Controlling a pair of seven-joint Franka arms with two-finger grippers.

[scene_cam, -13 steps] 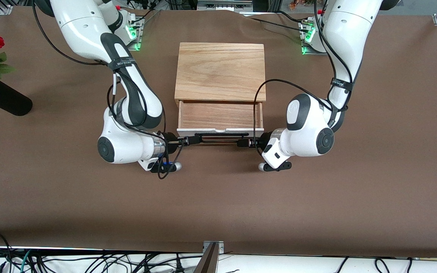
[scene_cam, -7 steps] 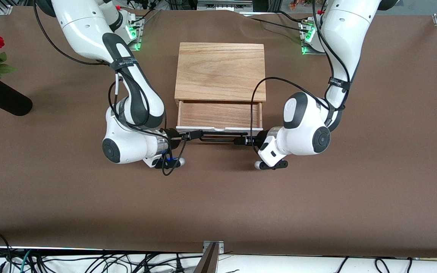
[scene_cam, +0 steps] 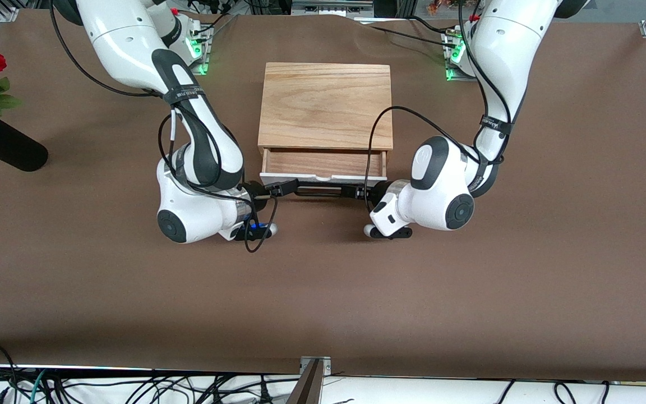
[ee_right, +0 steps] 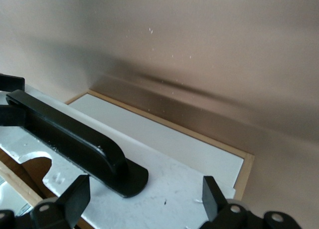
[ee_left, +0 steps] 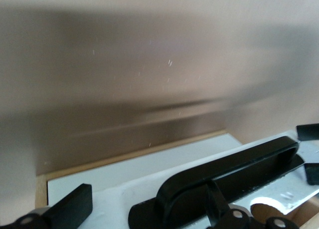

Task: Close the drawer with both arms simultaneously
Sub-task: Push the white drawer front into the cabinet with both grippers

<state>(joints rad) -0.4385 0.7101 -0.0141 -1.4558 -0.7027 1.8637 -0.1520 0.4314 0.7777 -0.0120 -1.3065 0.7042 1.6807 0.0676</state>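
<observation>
The drawer (scene_cam: 323,163) stands partly open from the light oak box (scene_cam: 326,106), a strip of its reddish-brown inside showing. Its white front panel (scene_cam: 323,179) carries the black bar handle (scene_cam: 323,191). My right gripper (scene_cam: 278,189) is open at the handle's end toward the right arm, its jaws straddling the handle's foot (ee_right: 127,176) against the panel (ee_right: 169,186). My left gripper (scene_cam: 359,192) is open at the other end, straddling that end of the handle (ee_left: 229,164) against the panel (ee_left: 112,196).
A plain white panel (ee_right: 164,134) sits below the drawer front, close above the brown table. A black vase (scene_cam: 6,147) with red roses lies at the right arm's end of the table. Cables hang along the table edge nearest the front camera.
The drawer has slid farther into the box, so less of its inside shows. Both grippers have moved with the front panel toward the box, still open at the handle's ends.
</observation>
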